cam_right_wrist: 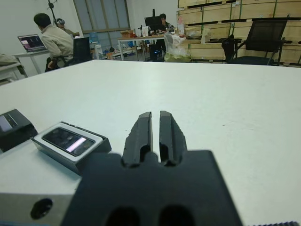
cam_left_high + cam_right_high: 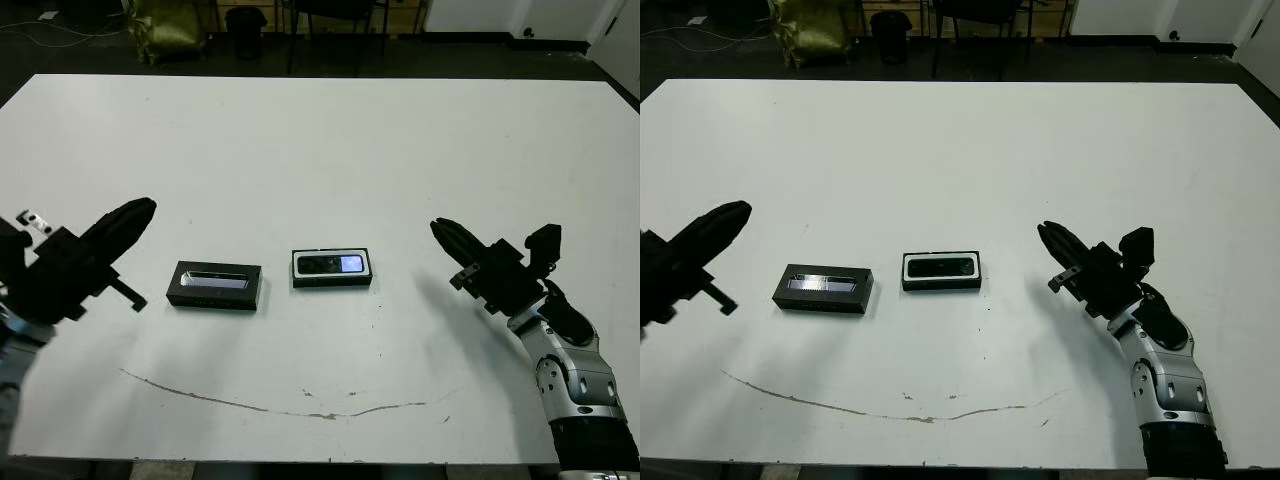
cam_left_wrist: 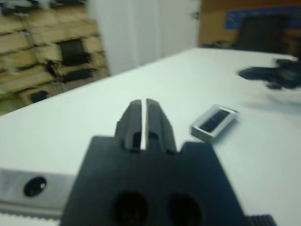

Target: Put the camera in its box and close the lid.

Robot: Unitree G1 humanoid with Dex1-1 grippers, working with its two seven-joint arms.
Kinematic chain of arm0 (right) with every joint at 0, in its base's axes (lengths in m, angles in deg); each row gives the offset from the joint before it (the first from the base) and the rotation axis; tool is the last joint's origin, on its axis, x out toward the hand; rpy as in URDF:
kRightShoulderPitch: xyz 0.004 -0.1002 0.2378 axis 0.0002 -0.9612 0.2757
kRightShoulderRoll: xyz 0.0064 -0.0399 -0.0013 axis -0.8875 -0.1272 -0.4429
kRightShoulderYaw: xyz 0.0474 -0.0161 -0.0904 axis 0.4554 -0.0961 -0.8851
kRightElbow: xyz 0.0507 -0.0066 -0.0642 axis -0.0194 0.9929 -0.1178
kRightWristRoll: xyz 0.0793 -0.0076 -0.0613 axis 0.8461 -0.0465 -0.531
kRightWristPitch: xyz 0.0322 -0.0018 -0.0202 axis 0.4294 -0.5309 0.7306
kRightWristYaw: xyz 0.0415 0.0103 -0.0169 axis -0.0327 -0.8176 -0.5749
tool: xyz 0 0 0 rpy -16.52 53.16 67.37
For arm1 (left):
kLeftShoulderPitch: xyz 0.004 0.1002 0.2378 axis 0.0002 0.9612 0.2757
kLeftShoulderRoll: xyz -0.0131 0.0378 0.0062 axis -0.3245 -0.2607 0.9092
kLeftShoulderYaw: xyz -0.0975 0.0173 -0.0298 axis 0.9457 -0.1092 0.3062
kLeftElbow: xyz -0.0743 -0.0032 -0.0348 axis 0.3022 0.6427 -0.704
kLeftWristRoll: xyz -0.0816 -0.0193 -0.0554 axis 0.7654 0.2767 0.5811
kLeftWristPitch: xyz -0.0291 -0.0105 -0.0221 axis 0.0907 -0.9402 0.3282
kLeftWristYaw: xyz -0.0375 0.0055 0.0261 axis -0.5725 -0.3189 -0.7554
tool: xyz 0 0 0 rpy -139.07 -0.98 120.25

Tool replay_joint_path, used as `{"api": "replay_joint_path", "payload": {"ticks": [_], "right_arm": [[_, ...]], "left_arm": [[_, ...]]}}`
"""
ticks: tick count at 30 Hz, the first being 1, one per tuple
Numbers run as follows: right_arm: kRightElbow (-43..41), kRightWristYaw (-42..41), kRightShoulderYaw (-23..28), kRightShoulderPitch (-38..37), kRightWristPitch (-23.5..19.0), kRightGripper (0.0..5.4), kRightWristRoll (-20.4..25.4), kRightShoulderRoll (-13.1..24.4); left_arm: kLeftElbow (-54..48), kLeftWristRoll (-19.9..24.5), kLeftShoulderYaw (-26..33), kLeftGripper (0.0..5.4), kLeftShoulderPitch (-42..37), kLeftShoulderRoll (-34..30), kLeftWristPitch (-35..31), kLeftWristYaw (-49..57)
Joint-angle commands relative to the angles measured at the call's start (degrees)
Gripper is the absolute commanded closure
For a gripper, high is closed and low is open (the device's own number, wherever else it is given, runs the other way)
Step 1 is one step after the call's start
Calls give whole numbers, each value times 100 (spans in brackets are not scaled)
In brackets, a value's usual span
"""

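The camera (image 2: 333,265) lies screen-up inside the box (image 2: 297,282), a shallow black tray with a white lining, near the table's middle. Its glossy screen reflects bluish light. The lid (image 2: 214,286), black with a silvery stripe, rests flat on the table just left of the box, apart from it. My left gripper (image 2: 143,210) hovers left of the lid, shut and holding nothing. To the right of the box, my right gripper (image 2: 438,229) is also shut and holds nothing. The right wrist view shows the box with the camera (image 1: 68,141) and a corner of the lid (image 1: 11,126).
A thin brown line (image 2: 280,408) runs across the white table (image 2: 330,140) near its front edge. Chairs and stacked cartons stand beyond the far edge. In the right wrist view, people (image 1: 52,40) sit at desks far behind the table.
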Motion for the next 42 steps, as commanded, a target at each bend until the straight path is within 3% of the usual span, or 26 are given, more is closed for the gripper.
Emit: {"api": "replay_joint_path", "payload": {"ticks": [1, 5, 10, 15, 25, 29, 36, 42], "right_arm": [[-22, 135, 5, -87, -10, 537, -181, 72], [-101, 145, 17, -95, -106, 537, -165, 69], [1, 65, 43, -51, -37, 537, -113, 41], [31, 33, 48, -24, -50, 540, -65, 45], [159, -21, 63, 33, -174, 540, 19, 43], [237, -113, 78, 66, -291, 540, 124, 57], [172, 28, 23, 9, -243, 540, -83, 93], [256, -100, 41, 30, -211, 540, -52, 89]], "left_arm": [[506, 107, -91, 540, -364, -432, -544, -601], [968, 125, -233, 540, -791, -612, -1038, -1044], [1761, -14, -555, 540, -1388, -633, -1089, -1879], [2365, -401, -916, 513, -1800, -618, -581, -2810], [3471, -1023, -1338, 280, -2275, -579, 1026, -4500], [3620, -1202, -1362, 183, -2306, -519, 1568, -4591], [3754, -1549, -1506, 17, -2375, -552, 2140, -4580], [3767, -1450, -1619, 2, -2529, -553, 2094, -4640]]}}
